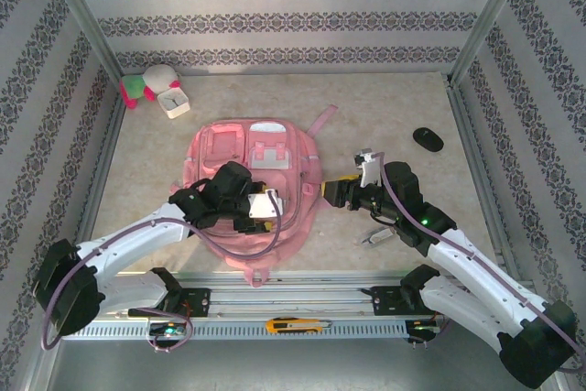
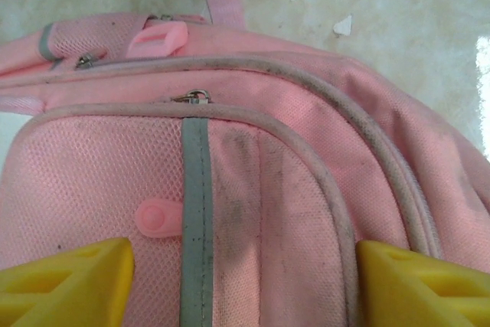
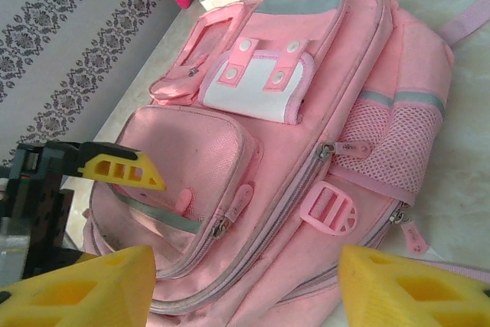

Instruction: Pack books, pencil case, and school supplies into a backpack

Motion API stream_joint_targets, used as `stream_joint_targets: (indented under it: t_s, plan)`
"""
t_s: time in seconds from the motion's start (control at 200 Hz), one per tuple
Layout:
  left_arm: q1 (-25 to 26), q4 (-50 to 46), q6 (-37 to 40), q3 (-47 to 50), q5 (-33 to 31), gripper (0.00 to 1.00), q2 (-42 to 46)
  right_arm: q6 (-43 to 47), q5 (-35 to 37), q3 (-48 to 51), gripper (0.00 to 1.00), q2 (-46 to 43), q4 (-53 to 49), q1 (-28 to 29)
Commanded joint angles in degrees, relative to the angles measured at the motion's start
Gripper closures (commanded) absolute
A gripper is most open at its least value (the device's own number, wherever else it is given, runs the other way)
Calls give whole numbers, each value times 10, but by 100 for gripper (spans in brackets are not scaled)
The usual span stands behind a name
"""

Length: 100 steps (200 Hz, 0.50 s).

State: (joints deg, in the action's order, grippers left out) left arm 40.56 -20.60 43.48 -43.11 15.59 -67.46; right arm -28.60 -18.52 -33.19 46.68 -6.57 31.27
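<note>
**A:** What is being given by the overhead camera?

**B:** The whole large soft pink fabric backpack [image 1: 211, 167] is being shown lying flat at the middle of the speckled beige table [image 1: 366, 107], pockets up. A small black oval object [image 1: 428, 139] is being seen at 2 o'clock from it. A white square clock [image 1: 172, 101] is lying at 11 o'clock, and a tiny silver-grey gadget [image 1: 374, 238] at 4 o'clock, beside the right arm.

**A:** And by the wrist cameras?

**B:** Close detail is being supplied. From the left wrist, a grey fabric stripe [image 2: 196, 212], a pink rubbery tab [image 2: 157, 217] and a metal zip pull [image 2: 191, 97] are being picked out. From the right wrist, a white-trimmed flap pocket [image 3: 260, 86], a pink plastic buckle [image 3: 331, 208] and a mesh side pocket [image 3: 383, 151] are being shown.

**A:** Which way is the pack being pointed?

**B:** Its long axis is being laid from 12 to 6 o'clock. The top loop [image 1: 260, 275] is pointing to 6, and a pink strap [image 1: 322, 121] is trailing toward 1.

**A:** And the jaws?

**B:** The left gripper [image 2: 243, 285] is being held over the pack's 6 o'clock half. Its yellow fingers [image 2: 65, 281] are being held wide apart, and nothing is being gripped. Whether the fabric is being touched cannot be told. The right gripper [image 3: 246, 292] is being held at the pack's 3 o'clock edge, spread wide, with nothing being held.
</note>
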Motion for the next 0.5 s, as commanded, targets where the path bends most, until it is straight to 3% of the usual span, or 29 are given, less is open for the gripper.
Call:
stream_joint_targets:
  t_s: [0.0, 0.095, 0.145, 0.3, 0.495]
  plan:
    - [8, 22, -5, 4, -26, 34, -9, 19, -11, 7, 36, 1, 17, 1]
    - [7, 20, -35, -13, -31, 79, 10, 55, -10, 13, 37, 4, 25, 1]
    - [2, 12, -37, -25, -3, 100, 34, 112, -12, 20, 38, 14, 42, 3]
    - [-63, 13, -28, -32, 155, 100, 105, 376, -80, -12, 42, 90, 39, 13]
    - [-96, -15, 30, -28, 181, 100, 137, 603, -169, -122, 42, 241, -27, 10]
